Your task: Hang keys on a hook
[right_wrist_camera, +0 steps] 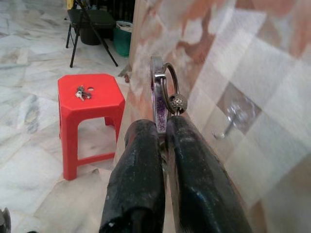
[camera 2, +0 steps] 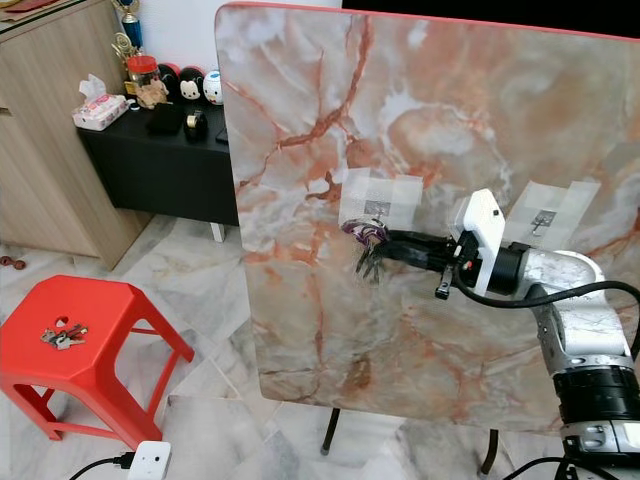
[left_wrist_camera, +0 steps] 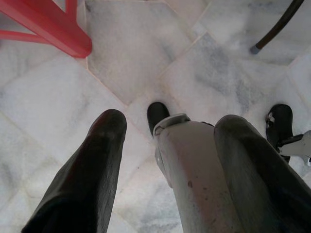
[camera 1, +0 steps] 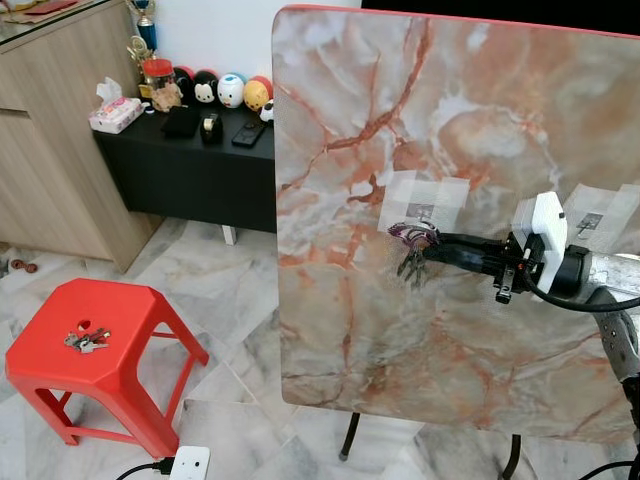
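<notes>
The left gripper (left_wrist_camera: pixel 167 145) hangs over the marble floor (left_wrist_camera: pixel 146 58), its fingers (left_wrist_camera: pixel 92 170) spread apart and holding nothing. Farther out, the right gripper (camera 1: pixel 440 245) reaches to the upended marble tabletop (camera 1: pixel 470 130), its fingers (right_wrist_camera: pixel 141 170) pressed together on the ring of a bunch of keys (camera 1: pixel 413 250), just beside a taped-on hook (right_wrist_camera: pixel 232 116). A second bunch of keys (camera 1: pixel 86 340) lies on the red stool (camera 1: pixel 60 375), well apart to the left.

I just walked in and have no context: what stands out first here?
A big marble-patterned tabletop tipped upright dominates the scene. The right gripper holds a bunch of keys against it, beside a taped-on hook. On the robot's left, a red stool carries more keys.
</notes>
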### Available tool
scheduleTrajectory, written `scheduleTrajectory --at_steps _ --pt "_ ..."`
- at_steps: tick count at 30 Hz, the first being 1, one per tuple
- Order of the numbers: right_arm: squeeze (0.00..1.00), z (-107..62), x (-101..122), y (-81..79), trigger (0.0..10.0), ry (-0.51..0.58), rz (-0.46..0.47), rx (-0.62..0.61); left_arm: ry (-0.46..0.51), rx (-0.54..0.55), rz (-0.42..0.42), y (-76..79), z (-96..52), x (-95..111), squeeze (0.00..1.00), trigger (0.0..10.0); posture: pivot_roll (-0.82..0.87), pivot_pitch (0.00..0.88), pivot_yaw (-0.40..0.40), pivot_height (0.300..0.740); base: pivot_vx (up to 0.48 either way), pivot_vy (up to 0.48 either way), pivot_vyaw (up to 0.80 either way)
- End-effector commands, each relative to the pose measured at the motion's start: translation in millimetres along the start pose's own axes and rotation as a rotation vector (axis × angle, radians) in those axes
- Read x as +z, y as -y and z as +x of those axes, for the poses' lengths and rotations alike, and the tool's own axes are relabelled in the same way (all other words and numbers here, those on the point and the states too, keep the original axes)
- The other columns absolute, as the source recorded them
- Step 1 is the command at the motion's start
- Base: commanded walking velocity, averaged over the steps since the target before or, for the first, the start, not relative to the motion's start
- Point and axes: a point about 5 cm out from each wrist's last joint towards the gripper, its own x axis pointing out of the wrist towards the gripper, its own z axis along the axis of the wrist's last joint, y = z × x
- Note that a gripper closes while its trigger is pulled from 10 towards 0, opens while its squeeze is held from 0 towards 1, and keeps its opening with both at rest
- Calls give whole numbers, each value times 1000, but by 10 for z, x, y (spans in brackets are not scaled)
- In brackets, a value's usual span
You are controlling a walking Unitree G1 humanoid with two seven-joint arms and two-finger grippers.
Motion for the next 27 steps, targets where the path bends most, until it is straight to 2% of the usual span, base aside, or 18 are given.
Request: scheduleTrajectory --at_steps 1,27 --pt "0 -51 9 35 10000 -7 -5 -27 -7 -5 4 9 -3 -22 0 10000 -141 62 -55 740 0 0 0" --pt "0 71 8 160 10000 16 -6 -56 -4 -1 4 18 -3 -21 0 10000 -136 54 -62 740 0 0 0"
